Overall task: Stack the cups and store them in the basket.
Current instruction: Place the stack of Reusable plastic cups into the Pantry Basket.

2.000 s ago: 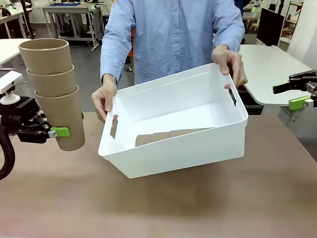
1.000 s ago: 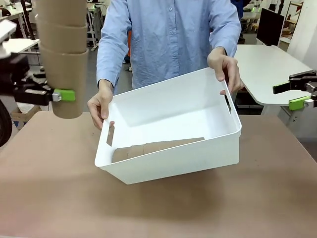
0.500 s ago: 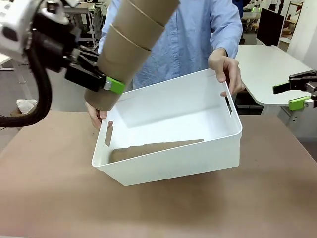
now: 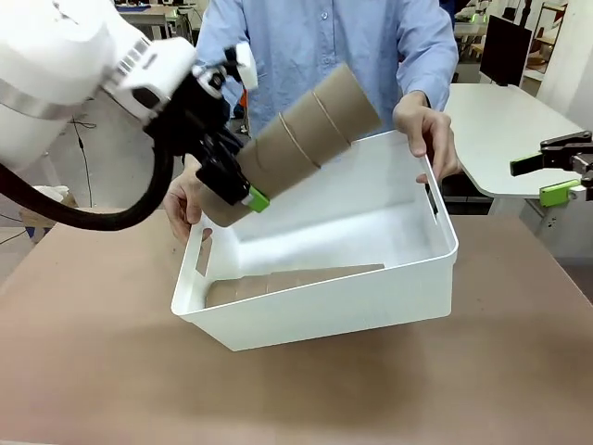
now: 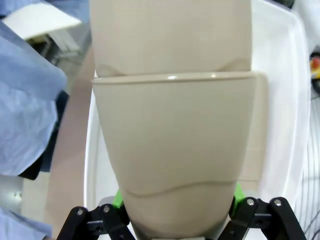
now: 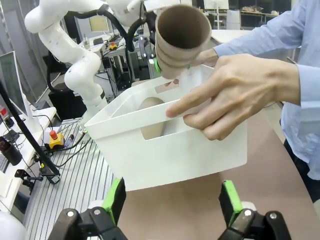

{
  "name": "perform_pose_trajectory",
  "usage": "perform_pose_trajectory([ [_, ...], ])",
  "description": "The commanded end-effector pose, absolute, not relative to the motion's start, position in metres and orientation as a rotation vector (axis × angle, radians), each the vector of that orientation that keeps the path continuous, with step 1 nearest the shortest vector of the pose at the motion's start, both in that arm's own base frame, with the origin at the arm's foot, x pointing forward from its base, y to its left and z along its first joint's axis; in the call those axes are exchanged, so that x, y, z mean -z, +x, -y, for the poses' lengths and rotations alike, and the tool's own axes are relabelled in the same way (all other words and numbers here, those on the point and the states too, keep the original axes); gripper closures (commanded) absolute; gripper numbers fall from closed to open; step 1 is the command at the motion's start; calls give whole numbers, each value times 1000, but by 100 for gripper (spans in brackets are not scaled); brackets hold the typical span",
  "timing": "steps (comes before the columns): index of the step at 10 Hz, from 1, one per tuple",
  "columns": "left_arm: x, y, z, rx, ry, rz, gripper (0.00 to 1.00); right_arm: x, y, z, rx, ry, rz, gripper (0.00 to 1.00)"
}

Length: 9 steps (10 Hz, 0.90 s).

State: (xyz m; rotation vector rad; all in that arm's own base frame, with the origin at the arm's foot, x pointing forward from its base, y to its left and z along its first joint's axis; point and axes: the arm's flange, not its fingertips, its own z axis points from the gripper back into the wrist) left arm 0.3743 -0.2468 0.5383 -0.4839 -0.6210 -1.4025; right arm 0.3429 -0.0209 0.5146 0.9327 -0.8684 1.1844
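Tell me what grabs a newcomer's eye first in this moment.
The left gripper holds a stack of three tan cups tilted almost flat over the white basket. A person's hands hold the basket tipped toward the robot, with another cup stack lying inside.

Robotics lab.
White tables (image 4: 519, 130) and a dark monitor (image 4: 505, 48) stand far right; the robot's own white left arm (image 6: 70, 45) on a slatted metal table.
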Motion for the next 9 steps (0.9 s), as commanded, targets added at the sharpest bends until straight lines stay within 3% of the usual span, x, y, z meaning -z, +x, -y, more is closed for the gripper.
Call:
perform_pose_trajectory([
  [1, -537, 380, 250, 1400, -451, 592, 17, -518, 344, 20, -1166, 932, 866, 0],
  [9, -469, 408, 291, 1419, -332, 500, 17, -518, 344, 20, -1166, 932, 866, 0],
])
